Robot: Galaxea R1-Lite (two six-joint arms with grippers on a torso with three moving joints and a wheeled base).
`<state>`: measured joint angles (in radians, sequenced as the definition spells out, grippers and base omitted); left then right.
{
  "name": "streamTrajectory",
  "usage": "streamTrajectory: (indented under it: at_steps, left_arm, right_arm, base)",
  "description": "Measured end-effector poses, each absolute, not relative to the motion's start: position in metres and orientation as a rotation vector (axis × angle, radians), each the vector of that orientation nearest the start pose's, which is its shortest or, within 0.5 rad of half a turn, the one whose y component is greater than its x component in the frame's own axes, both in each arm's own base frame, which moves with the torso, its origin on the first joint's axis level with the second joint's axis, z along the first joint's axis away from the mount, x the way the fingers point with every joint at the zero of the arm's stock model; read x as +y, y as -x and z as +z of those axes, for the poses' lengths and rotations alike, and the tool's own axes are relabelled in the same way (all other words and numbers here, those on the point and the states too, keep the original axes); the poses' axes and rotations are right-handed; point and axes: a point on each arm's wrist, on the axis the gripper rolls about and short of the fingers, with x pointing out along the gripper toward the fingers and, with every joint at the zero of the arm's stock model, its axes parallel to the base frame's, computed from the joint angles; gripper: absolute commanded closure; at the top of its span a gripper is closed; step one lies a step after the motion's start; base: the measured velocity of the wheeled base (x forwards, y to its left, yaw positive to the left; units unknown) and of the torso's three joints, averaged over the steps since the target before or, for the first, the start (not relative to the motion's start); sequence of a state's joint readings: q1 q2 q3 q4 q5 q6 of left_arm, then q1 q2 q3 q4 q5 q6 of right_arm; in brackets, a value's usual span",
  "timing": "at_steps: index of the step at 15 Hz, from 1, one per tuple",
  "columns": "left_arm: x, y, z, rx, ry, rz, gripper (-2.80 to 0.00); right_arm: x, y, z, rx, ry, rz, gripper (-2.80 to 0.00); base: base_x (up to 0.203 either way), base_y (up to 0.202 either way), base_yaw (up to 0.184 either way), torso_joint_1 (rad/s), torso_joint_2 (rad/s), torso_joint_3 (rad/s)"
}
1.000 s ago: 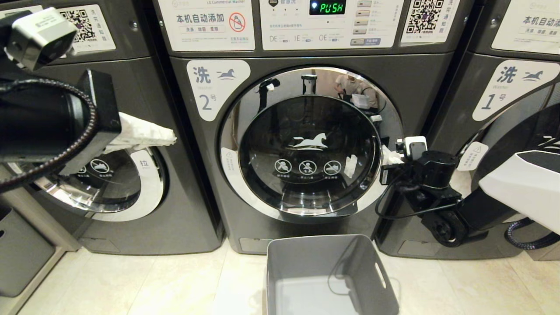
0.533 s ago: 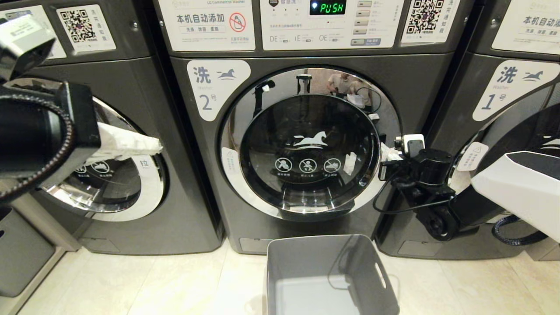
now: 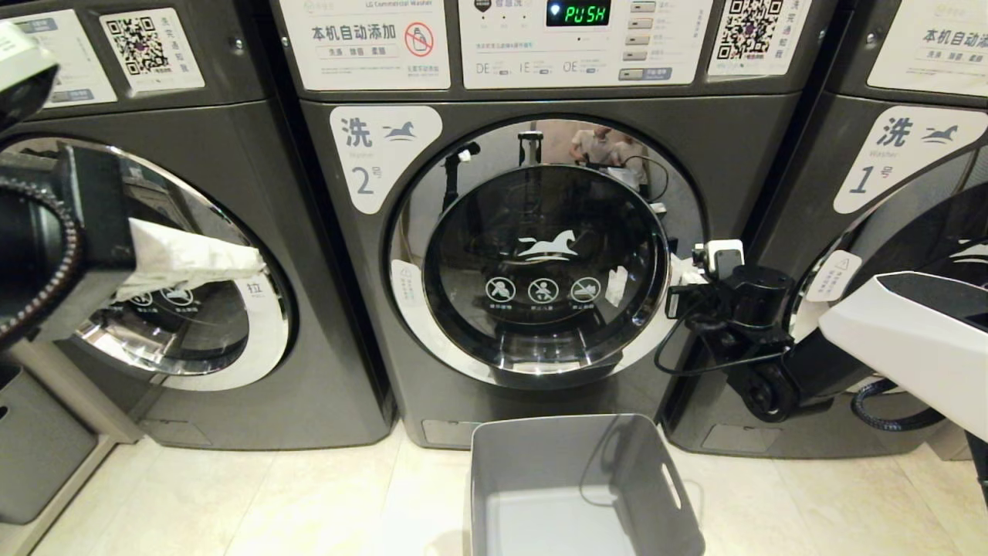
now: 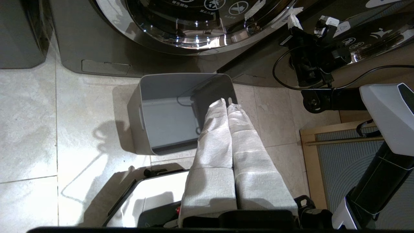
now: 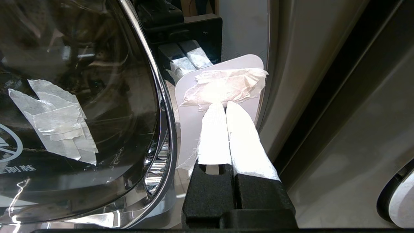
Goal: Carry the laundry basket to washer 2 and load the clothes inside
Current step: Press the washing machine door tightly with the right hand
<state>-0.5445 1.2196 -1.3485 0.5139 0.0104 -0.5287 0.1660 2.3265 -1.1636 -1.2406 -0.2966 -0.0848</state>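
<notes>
Your closed, empty right gripper (image 5: 223,108) meets washer 2 (image 3: 540,255) at its stiff, slippery door's right edge; left gripper (image 4: 226,105) closed, empty.

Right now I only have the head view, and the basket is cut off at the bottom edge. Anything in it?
Observer: No. The left wrist view shows the whole laundry basket, and it is empty.
Operator: Right end effector, open or shut?
Observer: Shut. In the right wrist view, the right end effector has its tips at a taped white tab beside the chrome door rim of washer 2.
Operator: Left one?
Observer: The left end effector is shut, holds nothing and points down toward the basket.
</notes>
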Motion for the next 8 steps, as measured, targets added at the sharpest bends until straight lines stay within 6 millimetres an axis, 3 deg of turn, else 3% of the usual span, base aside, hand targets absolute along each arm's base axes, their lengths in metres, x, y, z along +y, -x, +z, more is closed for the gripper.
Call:
streamTrajectory:
  at_steps: [8]
  left_arm:
    - [-0.0754, -0.1258, 0.3424, 0.492, 0.402, -0.396, 0.0]
  right_arm:
    - [0.0633, -0.4498, 0.0929, -0.089, 0.064, -0.144, 0.0]
  base:
    - [0.0, 0.0, 0.0, 0.0, 0.0, 0.0]
